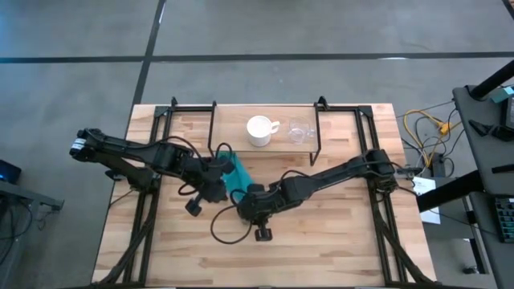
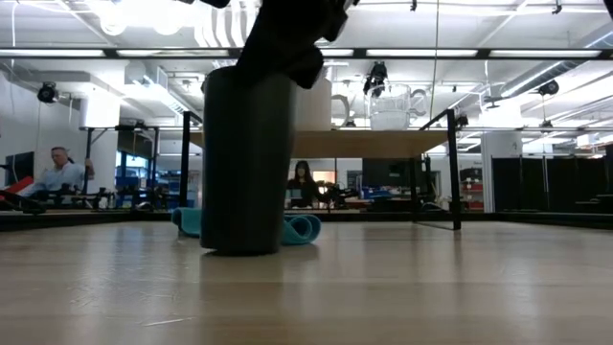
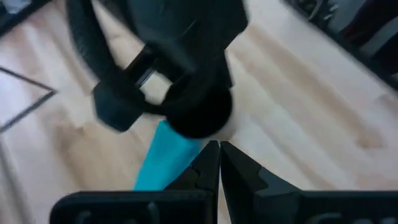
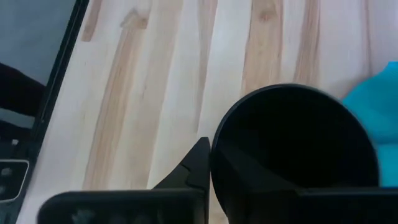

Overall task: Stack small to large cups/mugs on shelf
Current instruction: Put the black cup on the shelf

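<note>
The right gripper (image 4: 208, 165) was closed on the rim of the black cup (image 2: 244, 158), standing on the table (image 1: 337, 241) at frame centre. The left gripper (image 3: 219, 163), fingers together and empty, waited beside the teal cloth (image 1: 235, 172). The white mug (image 1: 260, 130) and glass cup (image 1: 300, 131) stood on the shelf (image 1: 265, 120), upper centre.

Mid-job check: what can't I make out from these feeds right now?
1. High view: the black cup is hidden under the right tool.
2. Low view: the white mug sits partly behind the black cup and the arm above it.
3. Left wrist view: the blurred right arm blocks much of the teal cloth; contact with the left tool is unclear.
4. Right wrist view: the cup's interior is too dark.
</note>
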